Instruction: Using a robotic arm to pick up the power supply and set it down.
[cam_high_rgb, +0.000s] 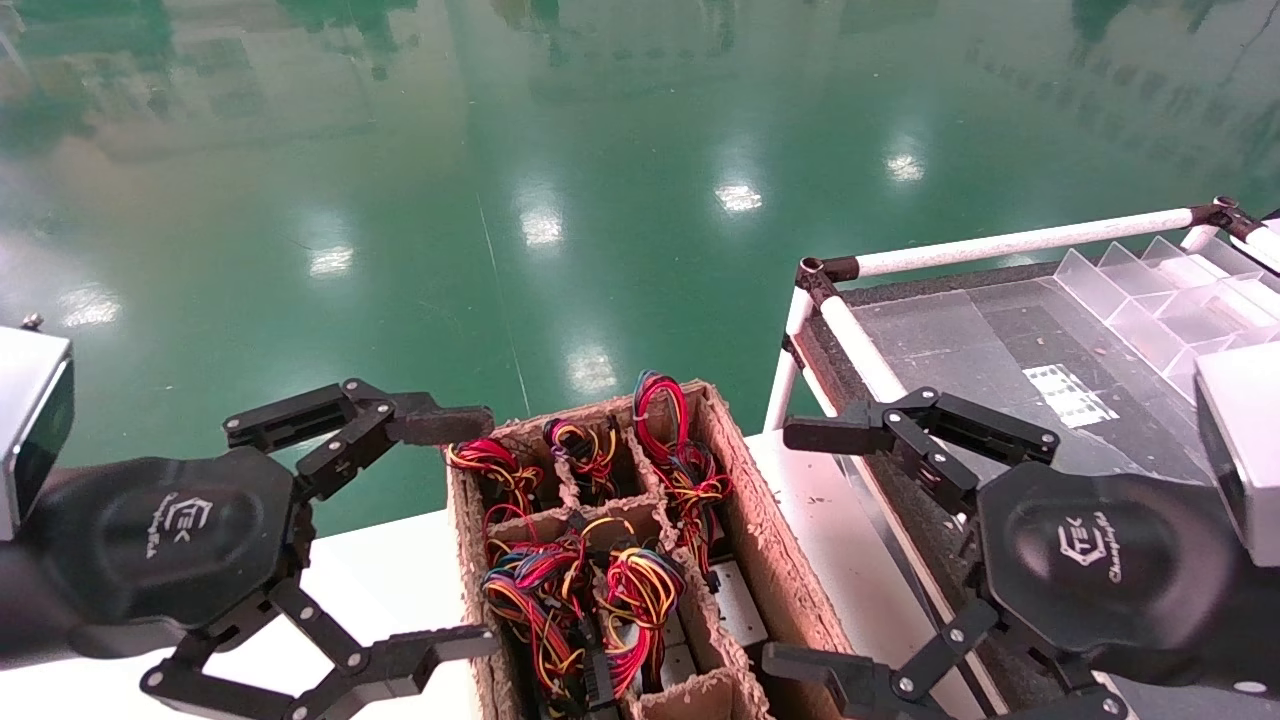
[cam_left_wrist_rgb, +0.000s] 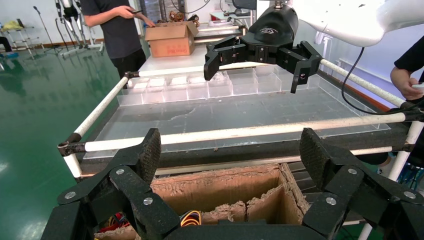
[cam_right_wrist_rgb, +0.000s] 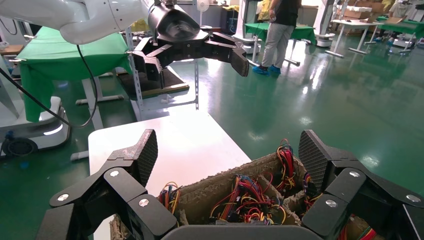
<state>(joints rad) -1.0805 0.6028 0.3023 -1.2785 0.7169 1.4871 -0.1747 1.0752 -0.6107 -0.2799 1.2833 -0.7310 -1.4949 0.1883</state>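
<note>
Cardboard crate is holding the power supply upright in its far right cell, wires sticking up for grabbing. Left gripper and right gripper are hovering alongside, fingers spread wide, empty.

The left gripper carries a white logo on its black housing, with letters that look like "TEK" above a slanted script word too small to make out. The right gripper bears the same white mark on its housing. No other text, label or number can be read.
</note>
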